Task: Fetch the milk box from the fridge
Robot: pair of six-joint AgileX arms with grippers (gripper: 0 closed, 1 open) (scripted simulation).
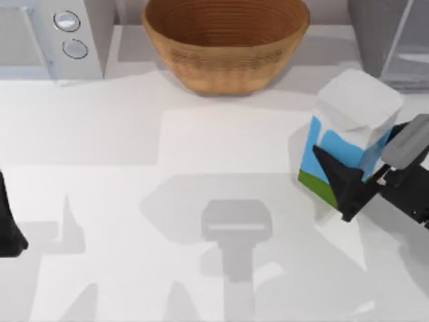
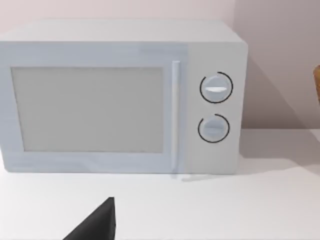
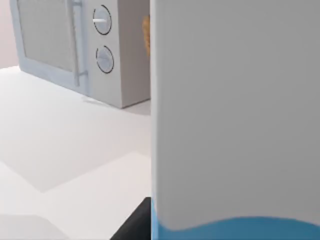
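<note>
The milk box (image 3: 235, 115) sits right against the right wrist camera, its white upper face and a strip of sky-blue at the lower edge taking up most of that view, with a dark fingertip (image 3: 137, 225) showing just beside its edge. From above, the carton stands at the table's (image 1: 134, 201) right side, clear of the fridge (image 1: 389, 40), whose dark grey body and pale framed door panel sit at the top right corner behind it. The carton's white gabled top, blue sides and green base band are all visible, and it leans slightly. The right gripper (image 1: 365, 178) comes in from the right edge and is clenched around the milk box: one black finger (image 1: 342, 181) lies flat against the blue face on the near side, the other is hidden behind the carton. Whether the base rests on the table or hangs just above it cannot be told. The wooden bowl (image 1: 224, 40) stands at the top centre, well apart from the carton. The white microwave (image 1: 47, 37) with two round knobs occupies the top left corner. The left gripper (image 1: 10, 228) is parked at the table's left edge, facing the microwave.
</note>
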